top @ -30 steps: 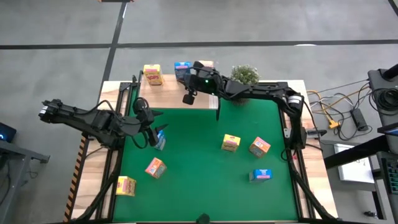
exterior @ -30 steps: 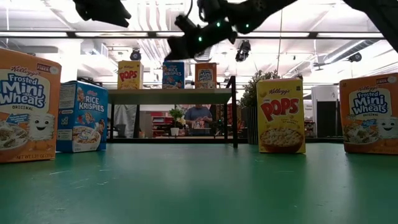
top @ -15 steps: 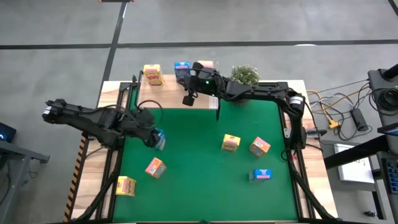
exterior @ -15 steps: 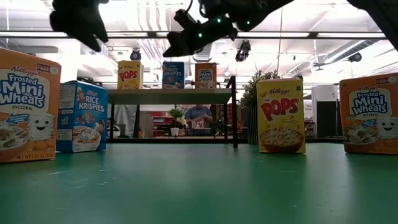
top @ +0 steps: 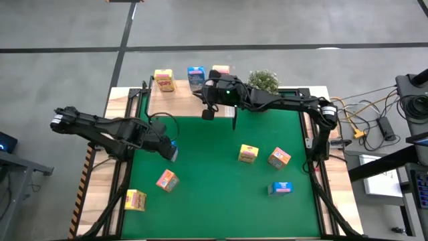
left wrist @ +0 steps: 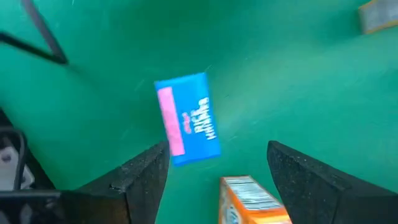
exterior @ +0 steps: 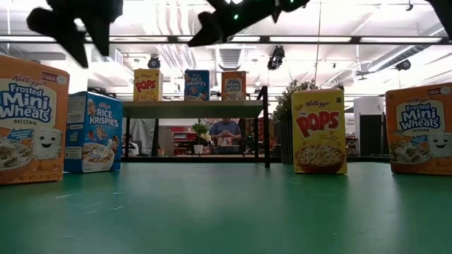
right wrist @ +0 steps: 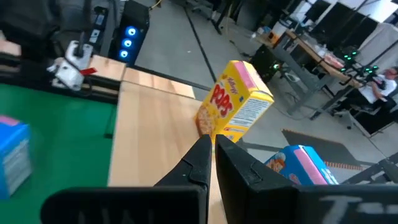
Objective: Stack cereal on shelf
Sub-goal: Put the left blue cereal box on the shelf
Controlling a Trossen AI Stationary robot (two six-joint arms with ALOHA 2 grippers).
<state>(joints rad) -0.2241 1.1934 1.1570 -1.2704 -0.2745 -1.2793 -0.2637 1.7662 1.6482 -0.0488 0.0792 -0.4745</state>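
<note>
My left gripper (top: 166, 147) hangs open over the mat, fingers pointing steeply down. A blue cereal box (left wrist: 186, 121) stands upright just beyond its fingertips (left wrist: 217, 168), untouched. My right gripper (right wrist: 212, 149) is shut and holds nothing. It hovers nearly level above the shelf (top: 177, 100), pointing along the board at a yellow cereal box (right wrist: 235, 102). Three boxes stand on the shelf: yellow (exterior: 146, 85), blue (exterior: 197, 85) and orange-red (exterior: 234, 85).
More cereal boxes stand on the green mat: orange-red (top: 167, 180) and yellow (top: 136, 199) at the near left, yellow (top: 248, 154), orange-red (top: 279, 158) and blue (top: 281, 188) at the right. A potted plant (top: 263, 80) stands beside the shelf's right end.
My left gripper has rolled and tipped over from a flatter pose until it points steeply down over the blue box on the mat. My right gripper, still shut, has risen.
</note>
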